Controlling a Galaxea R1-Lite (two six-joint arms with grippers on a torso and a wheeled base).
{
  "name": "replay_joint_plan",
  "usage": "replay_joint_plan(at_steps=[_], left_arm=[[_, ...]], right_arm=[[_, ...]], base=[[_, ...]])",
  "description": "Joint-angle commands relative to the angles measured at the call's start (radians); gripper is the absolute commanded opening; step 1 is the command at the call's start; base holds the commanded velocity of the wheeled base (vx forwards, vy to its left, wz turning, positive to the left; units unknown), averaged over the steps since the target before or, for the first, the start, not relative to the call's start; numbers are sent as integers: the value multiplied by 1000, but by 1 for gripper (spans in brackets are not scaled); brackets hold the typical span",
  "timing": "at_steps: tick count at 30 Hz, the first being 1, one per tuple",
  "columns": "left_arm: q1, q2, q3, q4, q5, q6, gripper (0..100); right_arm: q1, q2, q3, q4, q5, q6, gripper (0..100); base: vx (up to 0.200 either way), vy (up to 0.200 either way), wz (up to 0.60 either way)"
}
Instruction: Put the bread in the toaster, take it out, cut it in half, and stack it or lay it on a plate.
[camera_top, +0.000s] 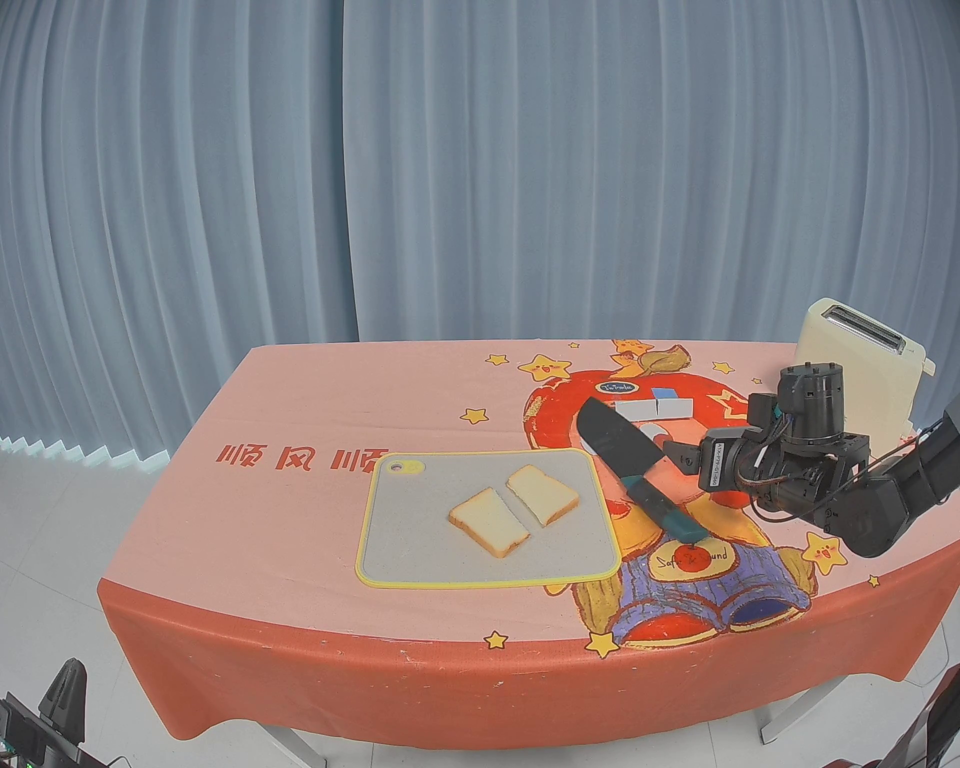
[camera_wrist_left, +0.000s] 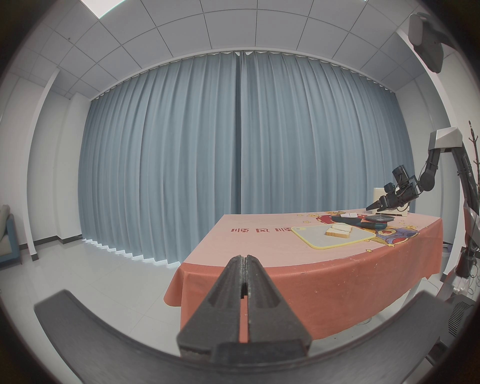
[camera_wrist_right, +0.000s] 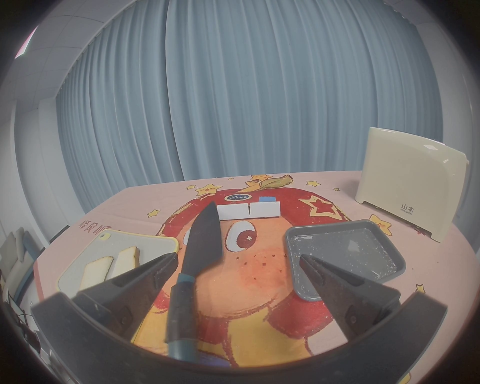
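Bread (camera_top: 489, 521) is lying on the cutting board (camera_top: 420, 545) as two halves, flat and side by side, with a narrow gap showing between them. The board is sitting on the pink tabletop (camera_top: 300, 420), toward its front and about midway along it.

Just beside the board, on the robot's right, a knife (camera_top: 635, 466) is lying flat on the cloth. Its dark blade is pointing toward the far edge and its teal handle toward the front. Nothing is holding it.

The right end effector (camera_wrist_right: 237, 259) is hovering low over the tabletop by the knife. Its two fingers are standing wide apart and gripping nothing. From its own camera the knife handle is showing close to one finger, though I cannot tell whether they are touching. On the other side of that end effector a shallow grey tray (camera_wrist_right: 345, 250) is resting on the cloth, between the knife and the toaster (camera_top: 862, 370). The cream toaster is standing upright near the far right corner, its slot facing up.

The left end effector (camera_wrist_left: 245, 265) is hanging off to the robot's left, well apart from the tabletop and higher than its edge. Its fingers are pressing together with nothing between them. A blue-grey curtain (camera_top: 480, 170) is hanging behind the tabletop.
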Motion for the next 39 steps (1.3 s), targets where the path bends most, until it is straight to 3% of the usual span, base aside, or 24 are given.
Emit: replay_joint_plan(at_steps=[1, 29, 30, 39], left_arm=[[0, 2, 18, -1, 0, 0, 0], [2, 2, 18, -1, 0, 0, 0], [0, 2, 18, -1, 0, 0, 0], [0, 2, 18, -1, 0, 0, 0]], right_arm=[[5, -13, 2, 0, 0, 0, 100], [94, -14, 65, 15, -48, -26, 100], [99, 15, 68, 11, -48, -28, 0], [100, 56, 73, 1, -48, -29, 0]], base=[[0, 0, 0], [0, 0, 0], [0, 0, 0], [0, 0, 0]])
